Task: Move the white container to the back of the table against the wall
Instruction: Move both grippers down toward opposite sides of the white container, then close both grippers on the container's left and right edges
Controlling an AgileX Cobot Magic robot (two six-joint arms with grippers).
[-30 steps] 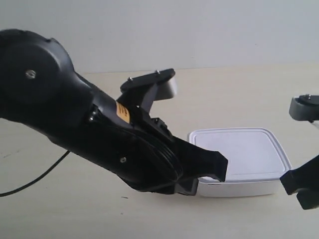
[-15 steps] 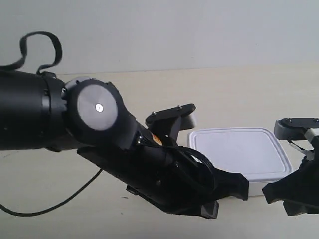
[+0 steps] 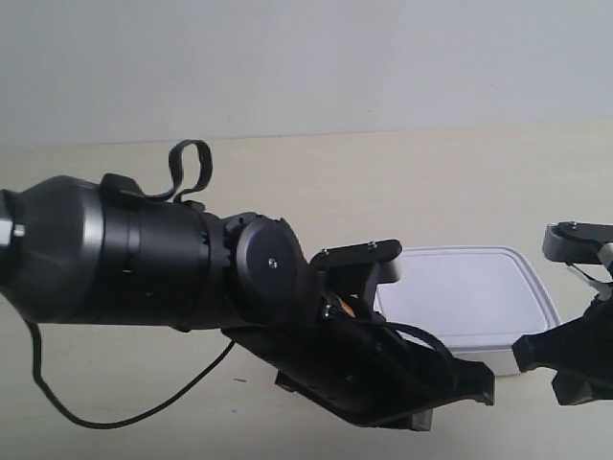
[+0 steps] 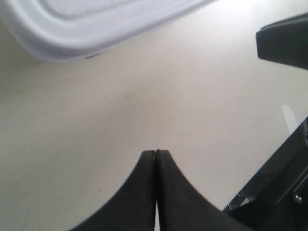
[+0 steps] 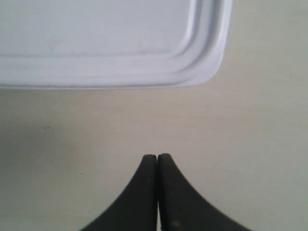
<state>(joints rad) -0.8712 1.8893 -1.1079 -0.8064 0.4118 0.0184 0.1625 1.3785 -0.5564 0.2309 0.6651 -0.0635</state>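
One white container (image 3: 479, 292); one table (image 3: 460, 182) under it; one wall (image 3: 306, 67) behind it. Two arms flank the container: the arm at the exterior view's left (image 3: 124, 254) and the arm at the exterior view's right (image 3: 575, 359). Two grippers near it: left gripper (image 4: 155, 153), right gripper (image 5: 157, 156). One black cable (image 3: 115, 425).

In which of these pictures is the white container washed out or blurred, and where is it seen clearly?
Left wrist view: the white container is soft and overexposed, and glare also whitens the table near it. Right wrist view: the lid's ridges are crisp, with a faint shadow under the rim. Exterior view: the light is even, the lid bright but its outline clear.
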